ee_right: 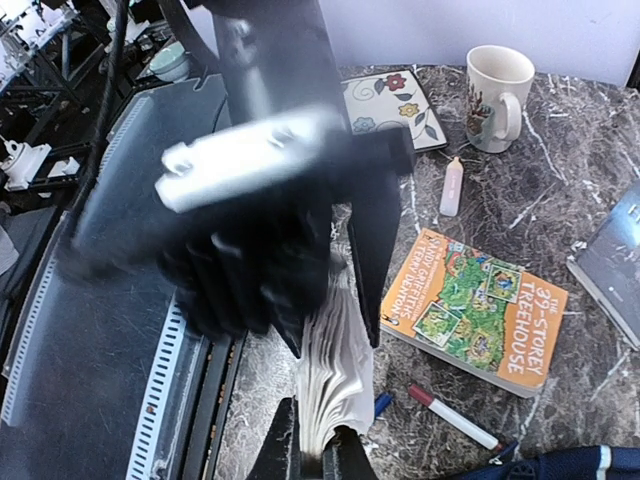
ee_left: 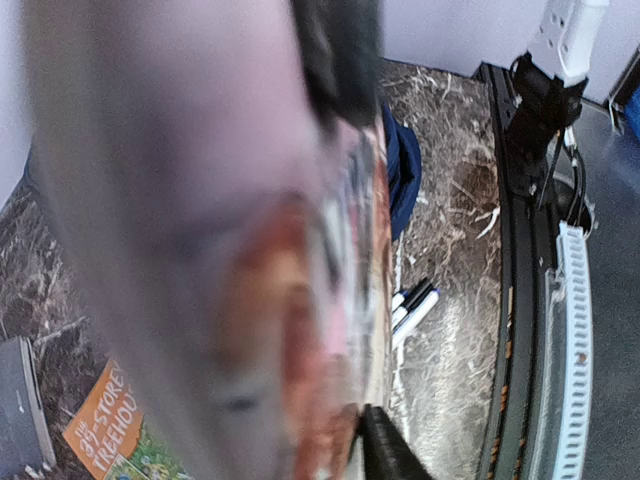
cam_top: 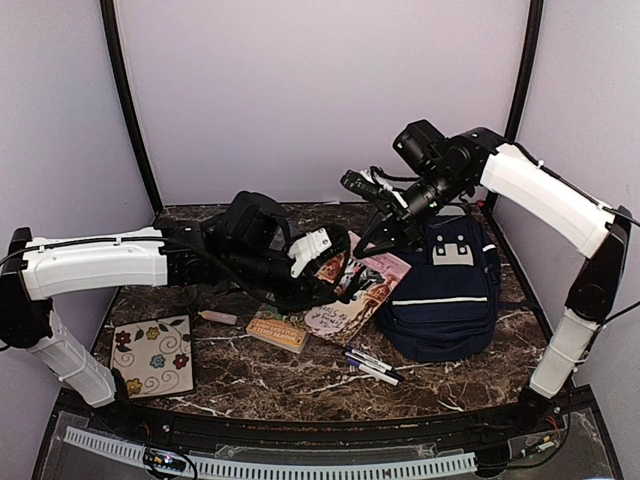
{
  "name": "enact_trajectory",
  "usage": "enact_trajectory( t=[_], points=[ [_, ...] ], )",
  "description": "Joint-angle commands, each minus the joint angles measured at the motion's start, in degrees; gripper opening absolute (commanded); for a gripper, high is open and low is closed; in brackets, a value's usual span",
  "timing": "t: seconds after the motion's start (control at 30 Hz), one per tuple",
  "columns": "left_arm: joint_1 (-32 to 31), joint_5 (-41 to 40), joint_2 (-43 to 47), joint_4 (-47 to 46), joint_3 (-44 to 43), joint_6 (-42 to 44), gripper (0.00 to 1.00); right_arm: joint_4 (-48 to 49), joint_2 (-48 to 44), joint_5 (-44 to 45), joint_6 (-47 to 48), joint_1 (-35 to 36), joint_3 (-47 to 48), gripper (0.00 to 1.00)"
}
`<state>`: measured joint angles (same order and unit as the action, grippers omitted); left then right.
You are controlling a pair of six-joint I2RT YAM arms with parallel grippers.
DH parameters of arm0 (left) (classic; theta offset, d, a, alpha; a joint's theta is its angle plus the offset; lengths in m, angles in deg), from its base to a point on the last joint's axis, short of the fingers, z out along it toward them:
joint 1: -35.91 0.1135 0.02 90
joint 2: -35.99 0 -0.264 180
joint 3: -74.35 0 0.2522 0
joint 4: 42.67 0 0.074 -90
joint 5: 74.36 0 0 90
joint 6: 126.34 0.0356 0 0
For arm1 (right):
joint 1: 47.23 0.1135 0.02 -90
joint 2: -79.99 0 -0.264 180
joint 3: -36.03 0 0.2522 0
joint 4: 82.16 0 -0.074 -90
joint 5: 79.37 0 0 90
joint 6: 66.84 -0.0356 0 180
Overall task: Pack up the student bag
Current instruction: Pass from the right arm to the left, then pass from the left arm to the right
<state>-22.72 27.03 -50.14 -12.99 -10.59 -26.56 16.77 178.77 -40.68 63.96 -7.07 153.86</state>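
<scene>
Left arm [cam_top: 95, 265] stretches level to the right across the middle; left gripper [ee_left: 365, 250] shows fingers apart with a book [ee_right: 335, 375] between them, grip unclear; right arm [cam_top: 545, 195] arches high, wrist angled down-left; right gripper [ee_right: 322, 455] pinched tight on the book's page edge

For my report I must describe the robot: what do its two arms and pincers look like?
The left arm and right arm have white shells between black joints, with black cables. The left pincer and right pincer are black.
</scene>
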Motion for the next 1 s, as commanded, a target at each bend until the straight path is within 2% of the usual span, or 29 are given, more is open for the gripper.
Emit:
enact_trajectory(
  t=[0.0,0.03,0.1,0.17,0.2,0.27,0.3,0.37,0.47,0.57,0.67,0.8,0.97],
  points=[
    [0.7,3.6,-2.4,0.5,-2.0,0.7,0.09,-3.1,-1.1,2.2,2.0,-0.2,3.2,0.0],
    [0.9,4.3,-3.0,0.5,-2.3,0.7,0.0,-3.0,-1.2,3.0,2.1,-0.2,3.2,0.0],
    [1.0,5.4,-3.4,-0.2,-2.5,0.8,0.0,-2.8,-1.7,4.0,2.1,-0.3,3.1,0.0],
    [1.1,6.2,-3.3,-1.6,-2.6,0.2,0.0,-2.2,-2.2,4.5,1.4,-0.7,3.1,0.04],
    [1.1,6.4,-3.2,-2.4,-2.5,-0.2,0.0,-1.8,-2.5,4.0,0.9,-1.3,3.3,0.09],
    [1.2,6.3,-2.7,-4.3,-2.3,-1.3,0.0,0.5,-3.2,2.2,-1.6,-4.2,3.3,0.27],
    [1.4,6.1,-2.2,-5.3,-2.1,-2.1,0.0,4.0,-3.6,1.8,-5.9,-6.7,2.9,0.34],
    [2.2,5.0,-1.3,-7.9,-1.8,-4.5,0.0,11.2,-5.0,2.0,-13.6,-11.2,1.2,0.44],
    [4.0,0.1,0.1,-14.9,-0.8,-11.1,0.0,16.4,-6.5,-1.6,-19.0,-17.9,-2.5,0.61],
    [5.6,-4.2,0.3,-23.4,0.4,-18.0,0.0,22.6,-9.4,-5.5,-24.0,-22.9,-8.5,0.73],
    [6.3,-6.8,0.1,-31.7,1.2,-22.8,0.0,26.7,-11.5,-7.4,-27.0,-24.7,-13.5,0.78],
    [6.5,-8.2,-0.8,-39.8,2.2,-28.3,0.0,32.6,-14.0,-8.7,-30.7,-24.7,-18.8,0.81],
    [6.5,-5.5,-2.3,-43.5,1.2,-31.3,0.0,39.1,-14.2,-4.8,-35.8,-23.7,-23.8,0.83]
  ],
)
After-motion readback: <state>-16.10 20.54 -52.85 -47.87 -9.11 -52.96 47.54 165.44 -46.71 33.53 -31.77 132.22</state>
